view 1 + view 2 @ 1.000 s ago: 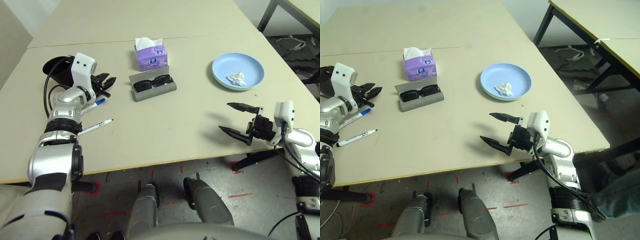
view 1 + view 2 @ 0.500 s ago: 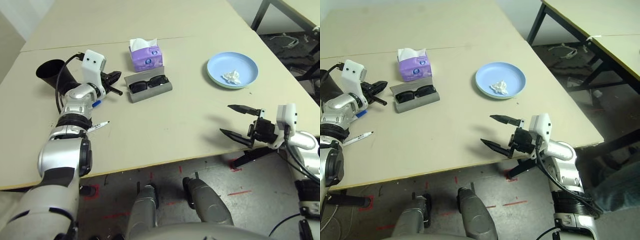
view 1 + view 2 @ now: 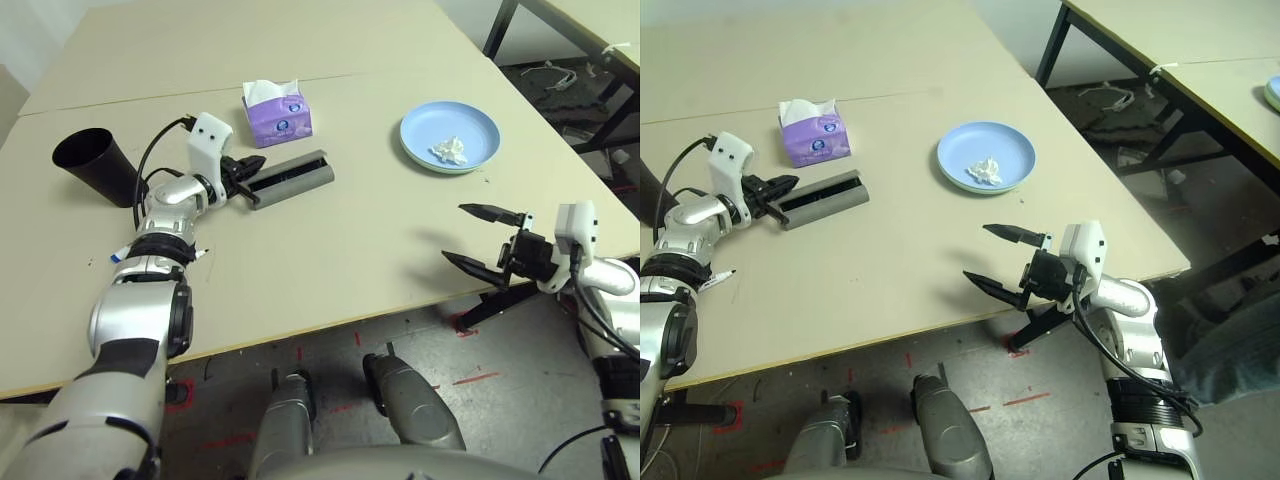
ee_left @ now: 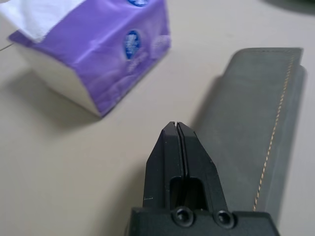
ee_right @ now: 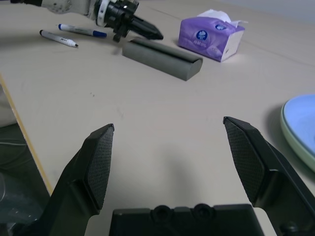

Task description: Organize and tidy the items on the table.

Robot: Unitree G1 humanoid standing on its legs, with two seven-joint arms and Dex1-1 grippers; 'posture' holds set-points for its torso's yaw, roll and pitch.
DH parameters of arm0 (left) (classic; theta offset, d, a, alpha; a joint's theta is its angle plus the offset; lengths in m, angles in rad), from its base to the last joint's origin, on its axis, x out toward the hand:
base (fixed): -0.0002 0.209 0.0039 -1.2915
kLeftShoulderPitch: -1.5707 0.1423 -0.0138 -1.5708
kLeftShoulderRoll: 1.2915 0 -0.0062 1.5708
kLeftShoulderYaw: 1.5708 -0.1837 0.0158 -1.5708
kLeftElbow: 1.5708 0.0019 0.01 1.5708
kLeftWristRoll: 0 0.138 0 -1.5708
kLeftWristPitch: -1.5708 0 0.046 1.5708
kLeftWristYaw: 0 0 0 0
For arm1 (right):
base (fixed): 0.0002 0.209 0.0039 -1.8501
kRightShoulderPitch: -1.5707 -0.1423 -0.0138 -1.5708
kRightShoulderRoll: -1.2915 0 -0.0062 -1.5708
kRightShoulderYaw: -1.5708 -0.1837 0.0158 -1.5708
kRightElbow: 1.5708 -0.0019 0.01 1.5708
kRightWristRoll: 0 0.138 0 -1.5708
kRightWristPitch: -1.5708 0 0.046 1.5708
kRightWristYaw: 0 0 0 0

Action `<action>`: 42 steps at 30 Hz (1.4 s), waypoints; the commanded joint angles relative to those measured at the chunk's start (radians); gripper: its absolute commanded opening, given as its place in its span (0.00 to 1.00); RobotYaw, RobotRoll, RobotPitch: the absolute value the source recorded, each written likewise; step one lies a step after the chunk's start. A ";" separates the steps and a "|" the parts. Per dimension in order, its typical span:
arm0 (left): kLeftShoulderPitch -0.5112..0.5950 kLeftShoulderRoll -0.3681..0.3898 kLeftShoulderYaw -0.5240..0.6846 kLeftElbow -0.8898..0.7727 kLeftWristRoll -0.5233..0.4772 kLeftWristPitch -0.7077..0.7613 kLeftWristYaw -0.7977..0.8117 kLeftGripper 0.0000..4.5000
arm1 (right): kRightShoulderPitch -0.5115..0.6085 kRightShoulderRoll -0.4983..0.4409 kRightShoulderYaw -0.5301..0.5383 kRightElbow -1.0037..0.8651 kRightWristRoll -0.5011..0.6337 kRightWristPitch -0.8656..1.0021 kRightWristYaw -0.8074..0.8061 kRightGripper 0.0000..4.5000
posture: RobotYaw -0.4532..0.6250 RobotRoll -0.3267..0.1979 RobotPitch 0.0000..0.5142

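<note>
Lying partly open at upper centre of the head view, the grey case (image 3: 290, 177) sits on the table (image 3: 330, 250), just in front of the purple tissue box (image 3: 277, 111). Left gripper (image 3: 245, 181) — fingers pressed together, holding nothing — has its tip at the case's left end. Black cup (image 3: 88, 166) standing upright, upper left. Two markers (image 5: 73, 33) beside the left arm. Blue plate (image 3: 448, 139), upper right, stacked on a green one, carries a crumpled tissue (image 3: 447, 150). Right gripper (image 3: 483, 241) — fingers spread wide, empty — hovers at the table's near right edge.
</note>
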 commanded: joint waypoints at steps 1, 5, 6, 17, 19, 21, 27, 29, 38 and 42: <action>0.055 0.010 -0.020 -0.033 0.012 0.004 -0.040 0.01 | -0.011 0.002 0.016 0.016 -0.001 0.002 0.001 1.00 | 0.09 0.62 0.37; 0.075 0.011 -0.008 -0.074 -0.006 0.018 -0.049 0.01 | -0.023 0.005 0.019 0.031 -0.002 -0.003 0.005 1.00 | 0.09 0.62 0.36; 0.078 0.010 -0.007 -0.083 -0.009 0.022 -0.049 0.01 | -0.027 0.006 0.018 0.035 -0.002 -0.004 0.005 1.00 | 0.09 0.62 0.36; 0.048 0.036 0.046 -0.175 -0.070 0.102 -0.021 0.01 | -0.053 0.023 0.041 0.048 -0.002 -0.011 0.015 1.00 | 0.11 0.62 0.35; 0.039 0.048 0.061 -0.237 -0.099 0.142 -0.040 0.01 | -0.055 0.023 0.048 0.050 -0.001 -0.012 0.026 1.00 | 0.12 0.62 0.36; 0.064 0.101 0.046 -0.393 -0.114 0.227 -0.092 0.01 | -0.065 0.026 0.064 0.046 0.002 -0.009 0.047 1.00 | 0.13 0.62 0.36; 0.224 0.296 0.016 -0.769 -0.147 0.513 -0.223 0.14 | -0.094 0.026 0.120 0.058 0.002 -0.012 0.135 1.00 | 0.17 0.62 0.39; 0.292 0.401 0.005 -0.861 -0.146 0.586 -0.298 0.28 | -0.116 0.031 0.150 0.062 0.002 -0.013 0.183 1.00 | 0.19 0.62 0.40; 0.483 0.698 -0.039 -1.009 -0.110 0.661 -0.483 0.96 | -0.293 0.075 0.214 0.222 -0.030 -0.019 0.274 1.00 | 0.26 0.62 0.41; 0.504 0.724 -0.094 -1.003 -0.067 0.615 -0.521 0.99 | -0.321 0.088 0.225 0.260 -0.045 -0.018 0.287 1.00 | 0.26 0.62 0.41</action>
